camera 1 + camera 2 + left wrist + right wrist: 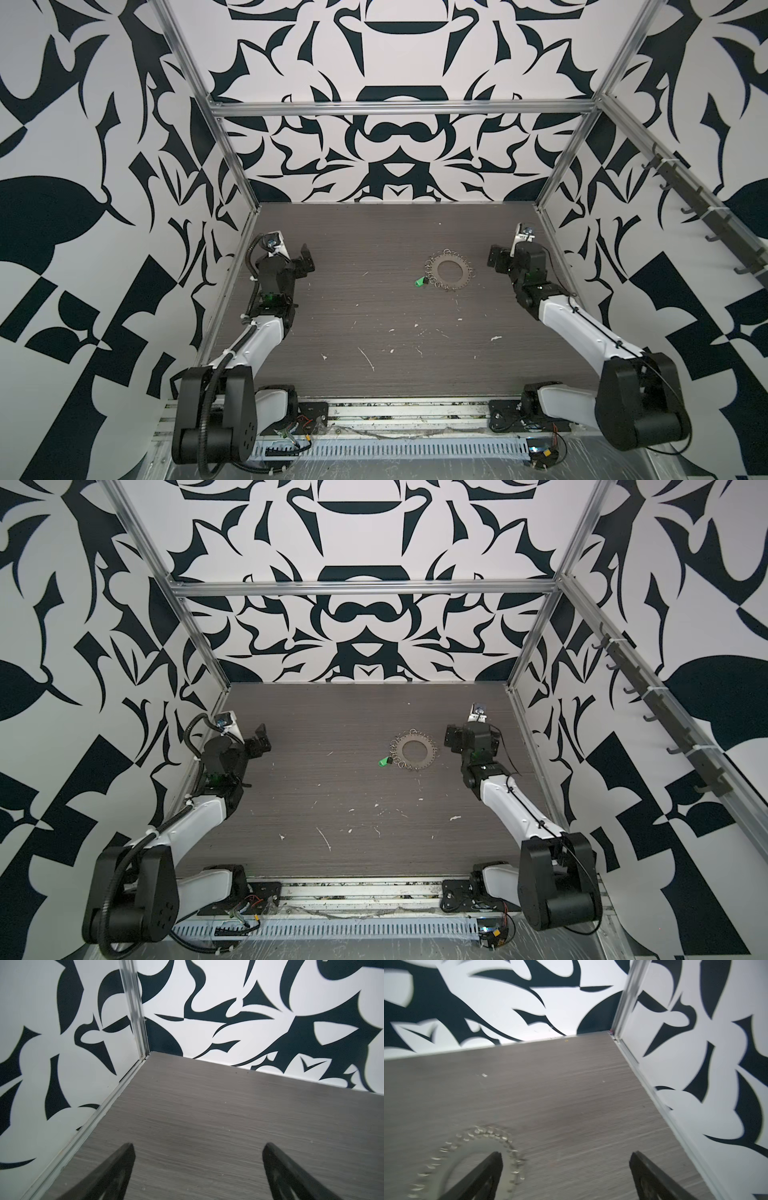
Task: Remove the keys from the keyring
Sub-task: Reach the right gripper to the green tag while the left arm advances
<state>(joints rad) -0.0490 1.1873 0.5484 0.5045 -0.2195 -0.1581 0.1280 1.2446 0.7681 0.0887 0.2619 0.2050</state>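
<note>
- While both arms stand back at the sides of the table (374, 332), both top views show the keyring (451, 284) (412, 762) lying flat right of the middle. It is nearer the right gripper (496, 259) than the left gripper (306, 259), and neither touches it.
- The keys (417, 282) (381, 762) lie on the table at the disc's near-left rim, among the wire loops (446, 252).
- The green block points away from the disc, toward the left, with its black piece on the ring side. Its long axis runs roughly outward from the rim. The disc, being round, has no long axis.
- In the left wrist view, the left gripper (198, 1147) has its fingers spread wide over bare tabletop with nothing between them. Neither keyring nor keys show here.
- In the right wrist view, the right gripper (566, 1154) is likewise spread wide and empty. The blurred keyring (473, 1146) lies on the table beyond one finger and is not between the fingers. The keys are out of frame.
- Judged from its look, the disc is thin, stiff metal that will likely slide and be awkward to lift off the flat table, so pinning its band looks easier.
- The green block looks light and rigid and seems the best hold, pinched across its short sides. The fine loops look slippery and hard to grip.
</note>
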